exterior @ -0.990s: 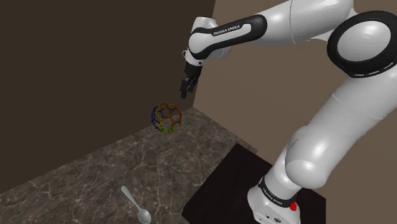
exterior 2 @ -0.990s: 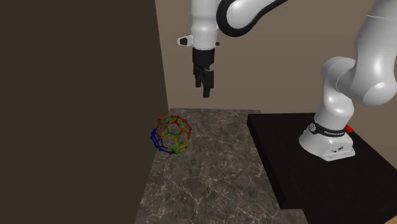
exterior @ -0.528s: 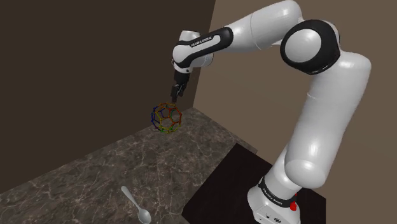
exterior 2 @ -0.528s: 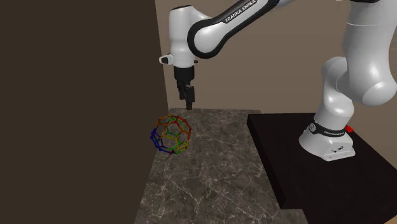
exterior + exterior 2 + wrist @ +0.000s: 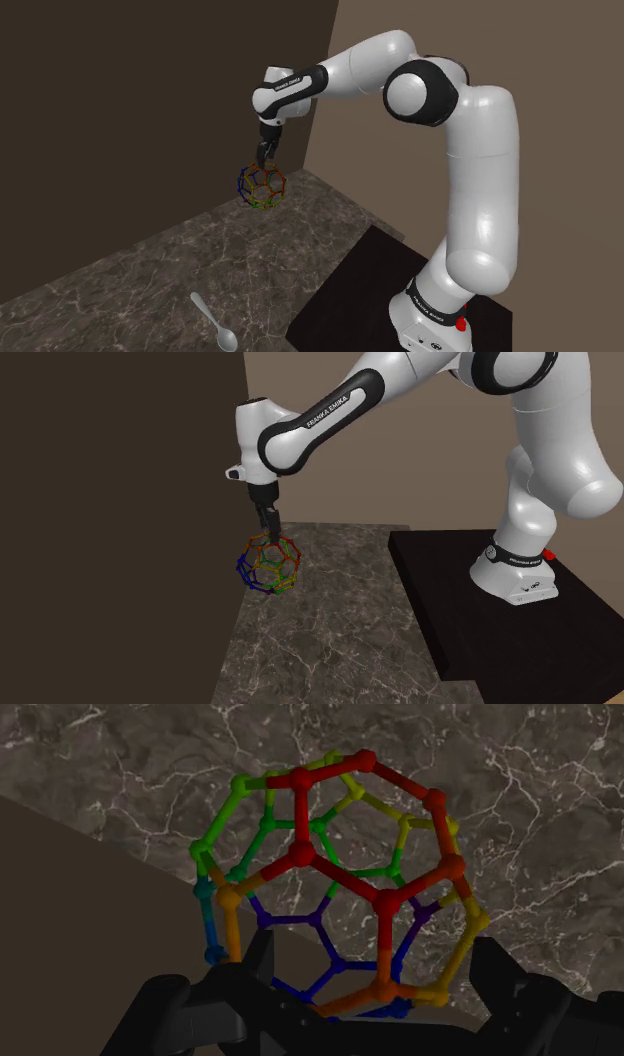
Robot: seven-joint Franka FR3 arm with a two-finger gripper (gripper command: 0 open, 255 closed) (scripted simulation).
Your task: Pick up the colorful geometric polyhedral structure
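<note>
My end effector [image 5: 375, 959] is open: the two black fingers [image 5: 262, 952] stand wide apart and hold nothing. The near side of the colourful polyhedral cage [image 5: 340, 884] sits in the gap between them; I can't tell whether either pad touches a strut.

In the shoulder view the end effector [image 5: 263, 158] is right at the top of the cage [image 5: 262, 187], which lies at 6 o'clock from it. It's the same in the second exterior view: end effector [image 5: 271, 524] above, cage [image 5: 269, 563] at 6 o'clock, just under the tips. The cage is roughly round with no long axis, so finger heading matters little. My judgement is go straight down, then close on the struts.

The cage rests on the dark marble bench [image 5: 150, 270], close to the brown wall [image 5: 120, 90]. A spoon [image 5: 214, 321] lies well apart on the bench, about 7 o'clock from the cage in the shoulder view.
</note>
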